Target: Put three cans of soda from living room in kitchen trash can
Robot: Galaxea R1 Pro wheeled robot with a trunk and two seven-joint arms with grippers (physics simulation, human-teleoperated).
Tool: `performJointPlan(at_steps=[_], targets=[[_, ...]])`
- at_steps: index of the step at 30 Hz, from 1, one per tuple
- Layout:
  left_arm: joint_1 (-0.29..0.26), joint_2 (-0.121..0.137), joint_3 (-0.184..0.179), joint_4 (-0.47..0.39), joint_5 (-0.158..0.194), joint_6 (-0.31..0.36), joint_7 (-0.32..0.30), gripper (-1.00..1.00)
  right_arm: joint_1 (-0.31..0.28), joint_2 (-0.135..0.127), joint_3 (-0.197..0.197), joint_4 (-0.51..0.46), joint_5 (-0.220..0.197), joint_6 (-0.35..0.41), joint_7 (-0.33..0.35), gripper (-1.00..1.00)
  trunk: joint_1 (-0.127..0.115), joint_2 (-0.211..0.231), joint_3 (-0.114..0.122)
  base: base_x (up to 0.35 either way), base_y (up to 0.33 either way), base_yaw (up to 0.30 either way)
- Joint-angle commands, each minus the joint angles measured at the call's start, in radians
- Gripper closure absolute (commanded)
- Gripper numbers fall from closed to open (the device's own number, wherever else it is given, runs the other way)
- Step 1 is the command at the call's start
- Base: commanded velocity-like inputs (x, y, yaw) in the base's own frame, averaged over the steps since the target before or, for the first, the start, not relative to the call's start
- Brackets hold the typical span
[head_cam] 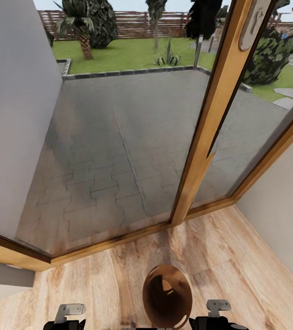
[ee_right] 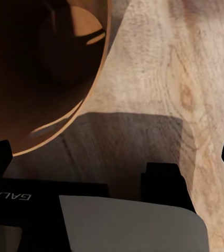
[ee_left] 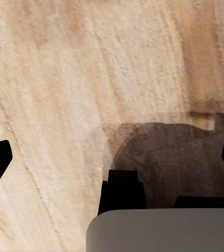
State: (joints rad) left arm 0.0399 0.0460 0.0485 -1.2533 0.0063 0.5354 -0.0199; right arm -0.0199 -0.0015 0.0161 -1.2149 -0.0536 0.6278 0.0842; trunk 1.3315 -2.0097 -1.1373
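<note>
The tash can (head_cam: 167, 295) sits at the bottom centre of the head view, on the light wood floor (head_cam: 238, 256), right between the two arms. It's a round brown bin with smooth walls and a coppery inside; in the right wrist view its mouth (ee_right: 43, 68) takes up the upper left of the frame, glossy and dark inside with a bright orange-ish glint on the wall.

The left gripper (head_cam: 66, 321) and right gripper (head_cam: 217, 318) just peek in at the bottom edge of the head view, one on each side of the bin, and honestly I can't tell how far apart the fingers stand on either.

The floor planks are pale with strong grain and knots (ee_right: 185, 94). Above the bin there's a wood-framed glass door (head_cam: 201, 151) meeting in a corner, plain grey wall (head_cam: 13, 114) at the left, and outside a grey interlocking-paver patio (head_cam: 119, 151), then lawn and shrubs at the top.
</note>
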Motion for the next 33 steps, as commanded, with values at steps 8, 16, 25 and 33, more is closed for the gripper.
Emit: performJointPlan(at_steps=[8,16,25,33], targets=[[0.0,0.0,0.0,-0.001,0.001,0.0,0.0,-1.0,0.0,-0.001,0.0,0.0,0.0,0.0,0.0,-1.0,0.031,-0.056,-0.035,0.0,0.0,0.0],[0.0,0.0,-0.001,-0.001,0.0,0.0,0.0,-1.0,0.0,-0.001,0.0,0.0,0.0,0.0,0.0,-1.0,0.05,-0.091,-0.063,0.0,0.0,0.0],[0.0,0.0,0.001,-0.001,0.0,0.0,0.0,-1.0,0.0,-0.002,-0.001,0.0,0.0,0.005,0.001,-1.0,0.058,-0.105,-0.074,0.0,0.0,0.0],[0.0,0.0,0.001,-0.002,0.0,0.0,-0.001,-1.0,0.0,-0.002,-0.001,0.0,0.0,0.012,0.002,-1.0,0.084,-0.154,-0.096,0.0,0.0,0.0]])
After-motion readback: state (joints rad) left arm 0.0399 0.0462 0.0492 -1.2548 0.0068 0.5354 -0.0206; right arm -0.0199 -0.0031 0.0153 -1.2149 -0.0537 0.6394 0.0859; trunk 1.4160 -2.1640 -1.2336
